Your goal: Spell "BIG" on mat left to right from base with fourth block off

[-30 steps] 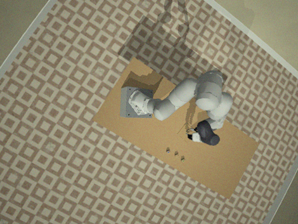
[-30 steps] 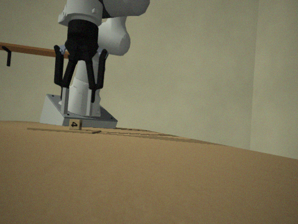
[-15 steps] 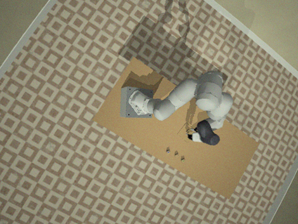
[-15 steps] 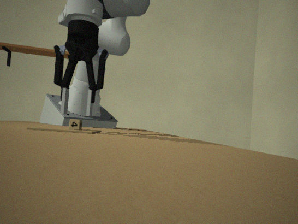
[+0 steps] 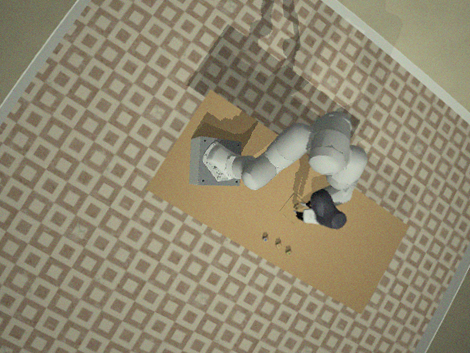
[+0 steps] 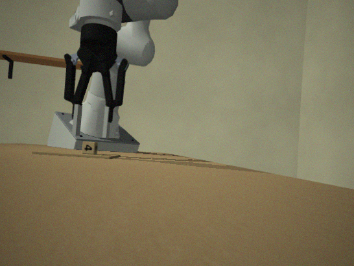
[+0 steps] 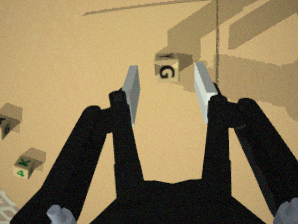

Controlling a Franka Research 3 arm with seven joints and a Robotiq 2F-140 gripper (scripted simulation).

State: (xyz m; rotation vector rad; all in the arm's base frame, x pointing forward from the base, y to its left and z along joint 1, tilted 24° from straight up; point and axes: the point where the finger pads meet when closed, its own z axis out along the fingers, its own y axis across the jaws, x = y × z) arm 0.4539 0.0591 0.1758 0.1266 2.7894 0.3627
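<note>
A wooden block with a black G (image 7: 167, 73) sits on the thin tan mat (image 6: 107, 156) (image 7: 110, 40). In the exterior view the block (image 6: 89, 148) shows a dark 4-like mark on its side. My gripper (image 6: 91, 136) (image 7: 166, 76) is partly open and empty, pointing down above that block, with its two fingers on either side of it in the wrist view. Three small blocks stand off the mat in the top view: one (image 5: 265, 238), a middle one (image 5: 277, 243) and a greenish one (image 5: 289, 251). The wrist view shows a block with green marks (image 7: 22, 170) and another, cut off (image 7: 5, 127); its letter is unclear.
The robot base (image 5: 200, 163) (image 6: 61, 133) stands on the wooden table (image 5: 344, 264) (image 6: 194, 211). The three loose blocks stand in a slanting line near one long table edge. The arm (image 5: 329, 145) reaches over the table. Its shadow crosses the mat area.
</note>
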